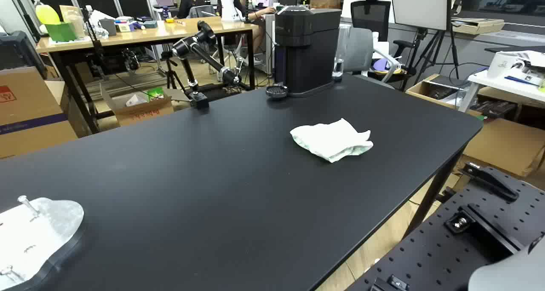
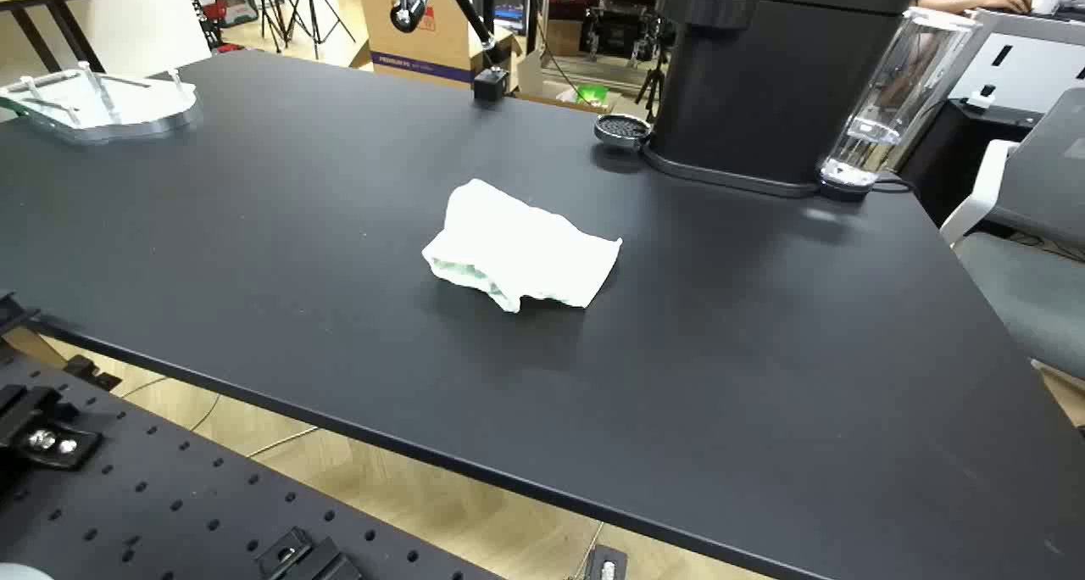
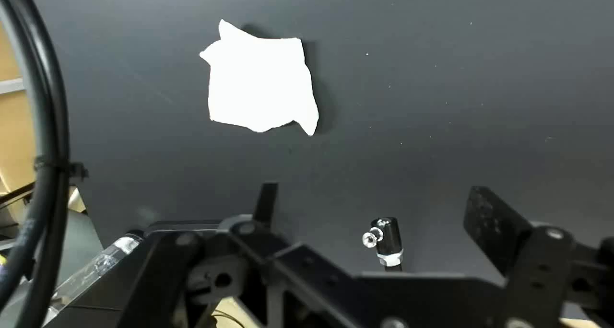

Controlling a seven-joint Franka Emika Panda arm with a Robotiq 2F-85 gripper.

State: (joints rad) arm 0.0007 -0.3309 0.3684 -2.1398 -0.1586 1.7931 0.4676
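Observation:
My gripper (image 3: 374,198) is seen only in the wrist view, where it comes in from the bottom. Its two black fingers (image 3: 491,222) stand wide apart with nothing gripped. In the gap, seemingly farther off, shows the end of a black rod-like part (image 3: 389,234) with a silver collar; no contact with it is visible. A folded white cloth (image 3: 261,83) lies on the black table above the gripper in that picture, apart from the fingers. Both exterior views show the same cloth (image 1: 332,140) (image 2: 525,249), slightly rumpled with pale green undersides. The gripper is outside both of these views.
A black coffee machine (image 1: 308,48) (image 2: 763,88) stands by the table's edge, a clear tank (image 2: 873,114) and a small round drip tray (image 2: 623,129) beside it. A jointed black arm (image 1: 191,57) is mounted at the edge. A pegged clear plate (image 1: 55,223) lies on the table.

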